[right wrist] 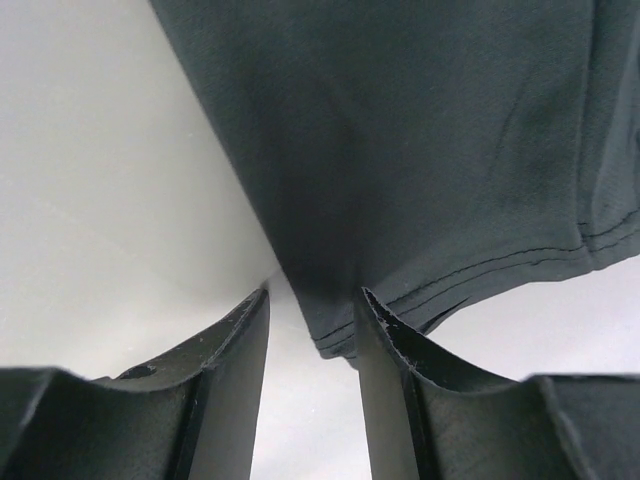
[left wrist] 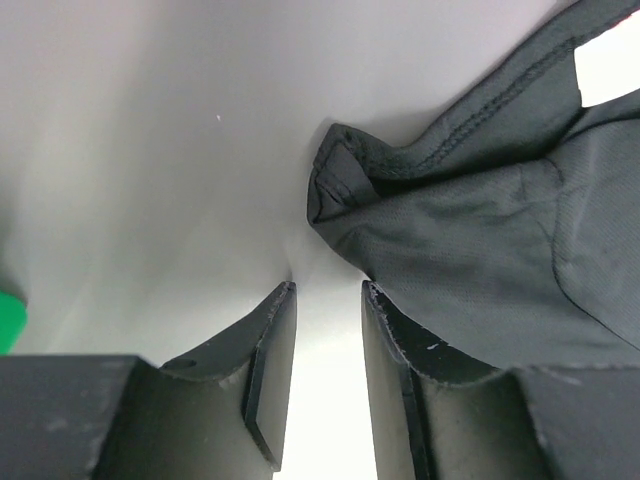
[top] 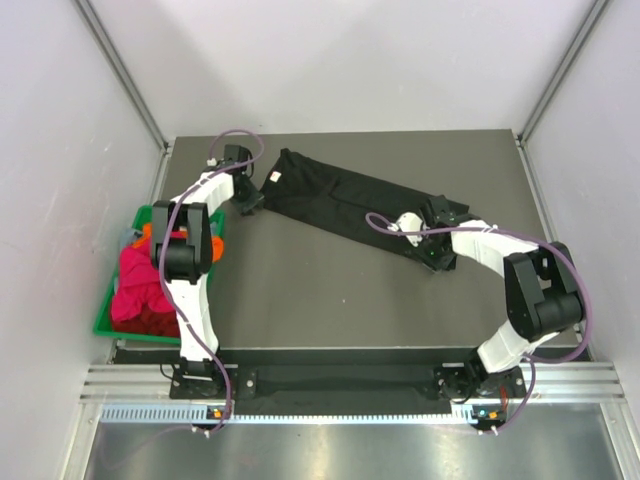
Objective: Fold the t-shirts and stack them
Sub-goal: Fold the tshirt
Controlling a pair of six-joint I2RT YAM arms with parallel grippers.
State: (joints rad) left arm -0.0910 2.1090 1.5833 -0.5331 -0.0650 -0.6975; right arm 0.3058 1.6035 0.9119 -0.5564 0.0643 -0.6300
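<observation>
The black t-shirt [top: 340, 200] lies as a long narrow strip running diagonally across the table, with its white neck label [top: 272, 177] at the far left end. My left gripper [top: 248, 203] is open and empty, low over the table just left of that end. In the left wrist view the sleeve corner [left wrist: 335, 185] lies ahead and right of the gripper [left wrist: 328, 295]. My right gripper [top: 432, 258] is open at the strip's near right end. In the right wrist view the hem corner [right wrist: 335, 335] lies loose between the jaws of the gripper [right wrist: 315, 300].
A green plastic bin [top: 105, 318] stands at the table's left edge, holding a magenta and red shirt pile [top: 140, 285] with an orange one [top: 147, 232] at its far end. White enclosure walls stand on three sides of the table.
</observation>
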